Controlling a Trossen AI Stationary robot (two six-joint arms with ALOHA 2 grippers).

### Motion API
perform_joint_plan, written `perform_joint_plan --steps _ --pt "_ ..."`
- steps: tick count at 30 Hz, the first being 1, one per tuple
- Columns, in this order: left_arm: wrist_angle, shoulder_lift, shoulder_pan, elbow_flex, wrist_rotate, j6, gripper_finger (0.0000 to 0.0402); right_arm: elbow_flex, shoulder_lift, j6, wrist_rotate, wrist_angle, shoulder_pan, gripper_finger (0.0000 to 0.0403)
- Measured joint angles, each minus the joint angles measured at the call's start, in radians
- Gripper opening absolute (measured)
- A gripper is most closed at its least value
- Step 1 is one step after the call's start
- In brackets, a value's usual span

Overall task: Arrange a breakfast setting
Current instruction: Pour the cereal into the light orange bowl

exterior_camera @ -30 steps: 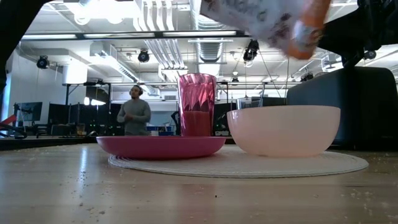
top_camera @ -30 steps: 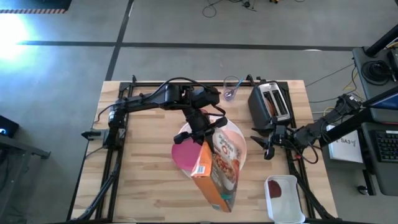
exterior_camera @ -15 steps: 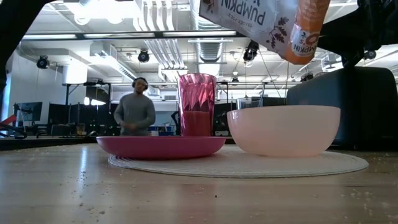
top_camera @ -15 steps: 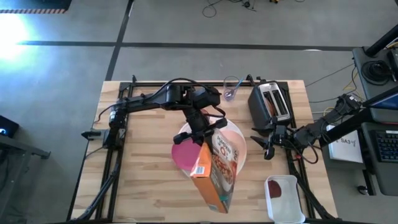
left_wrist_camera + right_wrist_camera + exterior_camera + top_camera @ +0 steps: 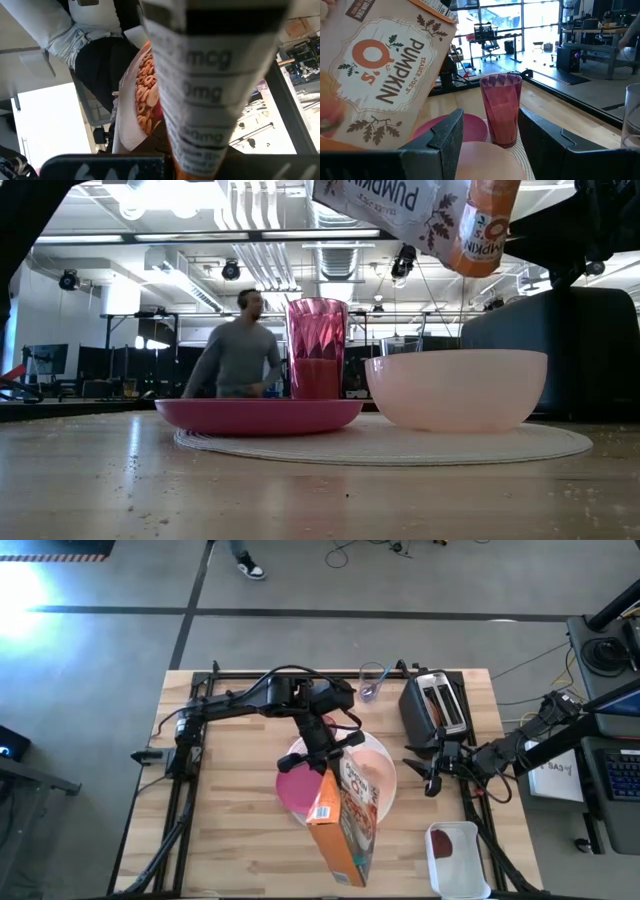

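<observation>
In the high view the left gripper (image 5: pixel 325 762) sits at the centre of the frame, closed on the top end of a cereal box (image 5: pixel 343 825), and the box hangs from it tilted, its long axis running from the gripper down and slightly right toward the lower middle of the picture. The relation that matters is the box against the bowl (image 5: pixel 375 778): the peach bowl lies just right of the gripper on the big white placemat (image 5: pixel 296 752), with the magenta plate (image 5: pixel 297 790) beside it on the left, and the box covers part of both from above. In the low view the box (image 5: pixel 420 215) crosses the top right of the frame, clear of and above the bowl (image 5: pixel 457 388), which stands on the white placemat (image 5: pixel 560 445) right of centre; the magenta plate (image 5: pixel 258 414) lies left of it and the pink cup (image 5: pixel 317 348) stands behind, between the two. Which end of the box is open cannot be made out, so I judge only that any pouring depends on bringing the mouth over the bowl. The right gripper (image 5: pixel 431 775) waits near the right edge of the table, just below the toaster (image 5: pixel 437 705), its fingers spread and empty. The left arm is the nearer one.
</observation>
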State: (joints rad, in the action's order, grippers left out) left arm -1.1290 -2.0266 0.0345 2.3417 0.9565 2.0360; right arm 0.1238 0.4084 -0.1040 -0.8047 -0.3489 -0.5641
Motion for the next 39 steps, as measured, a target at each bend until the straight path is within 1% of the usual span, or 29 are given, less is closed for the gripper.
perform_joint_plan --steps 17,21,27,39 --pt "-0.023 -0.012 0.002 -0.001 0.005 -0.019 0.0 0.0 0.0 0.0 0.0 0.0 0.0 0.0178" --pt "-0.02 -0.021 0.002 -0.001 0.04 -0.02 0.0 0.0 0.0 0.0 0.0 0.0 0.0 0.0178" --pt "-0.015 -0.023 0.006 -0.001 0.057 0.02 0.0 0.0 0.0 0.0 0.0 0.0 0.0 0.0178" --pt "-0.015 -0.023 0.061 -0.001 0.053 0.02 0.0 0.0 0.0 0.0 0.0 0.0 0.0 0.0178"
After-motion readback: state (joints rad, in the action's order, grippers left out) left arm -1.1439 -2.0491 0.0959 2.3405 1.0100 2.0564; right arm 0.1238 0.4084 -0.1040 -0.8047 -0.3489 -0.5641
